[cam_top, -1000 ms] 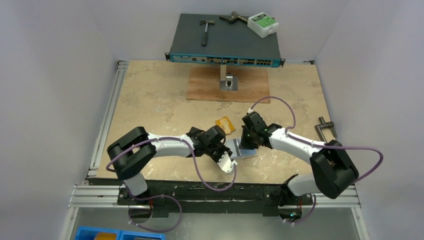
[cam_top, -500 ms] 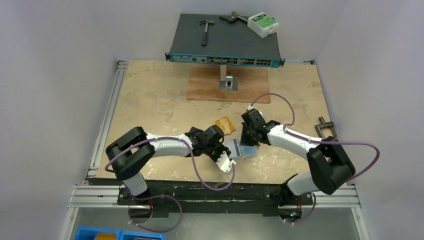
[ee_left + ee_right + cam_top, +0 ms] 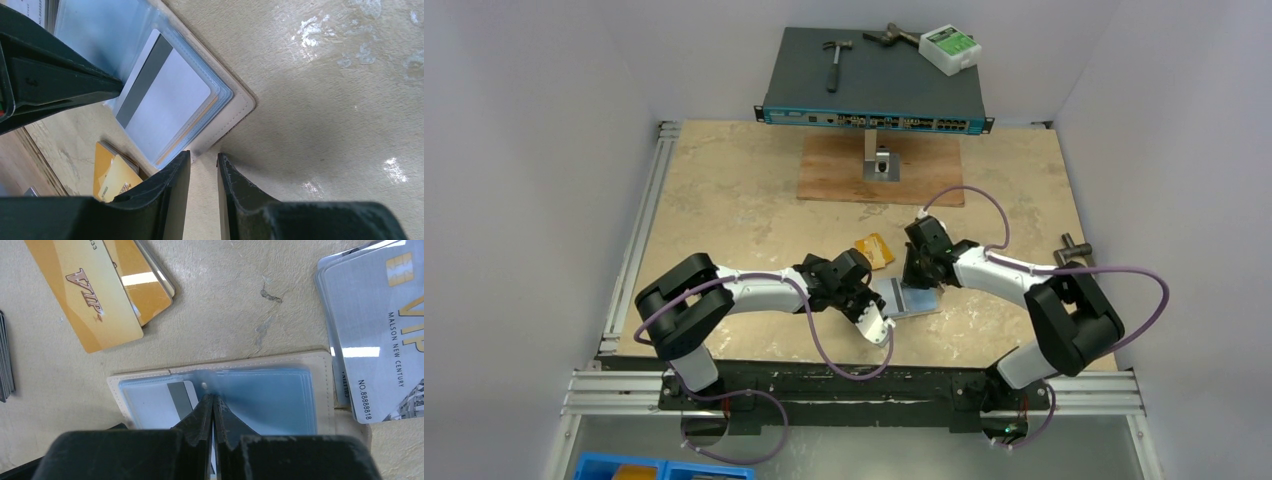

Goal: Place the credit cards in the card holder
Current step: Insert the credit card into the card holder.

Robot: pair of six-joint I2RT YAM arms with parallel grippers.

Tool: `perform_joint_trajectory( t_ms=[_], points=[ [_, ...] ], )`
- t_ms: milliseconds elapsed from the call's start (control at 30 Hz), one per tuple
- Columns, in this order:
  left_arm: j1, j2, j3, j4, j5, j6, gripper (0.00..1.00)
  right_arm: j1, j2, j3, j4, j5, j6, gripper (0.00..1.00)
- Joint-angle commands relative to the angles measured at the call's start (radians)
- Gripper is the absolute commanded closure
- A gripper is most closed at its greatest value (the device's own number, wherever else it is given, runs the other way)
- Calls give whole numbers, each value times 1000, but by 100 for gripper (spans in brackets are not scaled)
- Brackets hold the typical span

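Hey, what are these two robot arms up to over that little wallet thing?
The two arms are loading credit cards into an open card holder. The right gripper is shut, with its tips on the holder's clear bluish pockets. The left gripper is at the holder's corner, slightly open and empty. One silver card with a dark stripe is already in a pocket. The orange-yellow cards and silver-grey cards lie loose on the table, not yet put in.

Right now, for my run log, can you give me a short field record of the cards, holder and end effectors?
card holder: open flat on table
pocketed card: silver, dark stripe, in clear pocket
loose: orange-yellow cards; silver VIP cards beside holder
left end effector: slightly open, empty, at holder's corner
right end effector: shut, tips on clear pockets
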Motion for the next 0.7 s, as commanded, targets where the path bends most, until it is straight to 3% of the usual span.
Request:
perform_joint_trajectory(
  t_ms=[0, 500, 567, 667],
  points=[
    [9, -1, -17, -4, 12, 0, 74, 12, -35, -30, 49, -26, 23, 100],
    [29, -2, -25, 0, 16, -21, 74, 93, -77, -21, -7, -34, 83, 100],
    [41, -9, -22, -8, 16, -27, 74, 86, -109, 5, -57, 3, 74, 78],
    [60, -24, -17, -33, 22, -38, 74, 58, -149, 43, -114, 28, 47, 63]
  ],
)
